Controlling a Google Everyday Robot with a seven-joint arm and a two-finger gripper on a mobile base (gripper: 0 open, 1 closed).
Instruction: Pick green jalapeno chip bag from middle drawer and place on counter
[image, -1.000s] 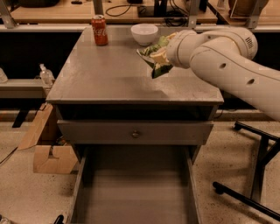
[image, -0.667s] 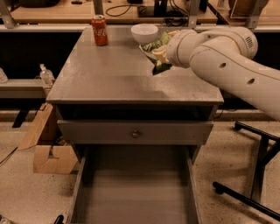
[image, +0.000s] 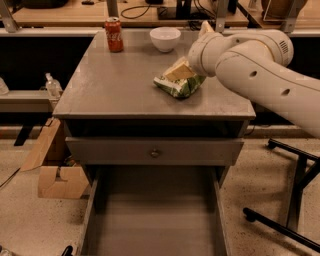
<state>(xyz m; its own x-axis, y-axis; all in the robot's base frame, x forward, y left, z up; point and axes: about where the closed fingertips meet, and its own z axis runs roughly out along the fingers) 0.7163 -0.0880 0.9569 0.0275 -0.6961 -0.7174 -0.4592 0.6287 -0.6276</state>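
The green jalapeno chip bag (image: 178, 81) lies on the counter (image: 115, 82), right of centre and in front of the white bowl. My gripper (image: 189, 67) is at the bag's upper right edge, mostly hidden behind the thick white wrist of my arm (image: 240, 60), which reaches in from the right. The middle drawer (image: 155, 220) is pulled out below the counter, and its grey floor is bare. The closed drawer front with a small knob (image: 155, 152) is above it.
A red cola can (image: 114, 34) and a white bowl (image: 165, 38) stand at the counter's back edge. A wooden bench with cables (image: 140, 14) runs behind. A cardboard box (image: 55, 175) sits on the floor at the left, and black chair legs (image: 292, 220) at the right.
The bag has come down from just above the counter and now rests on it. My arm's wrist has shifted slightly with it.
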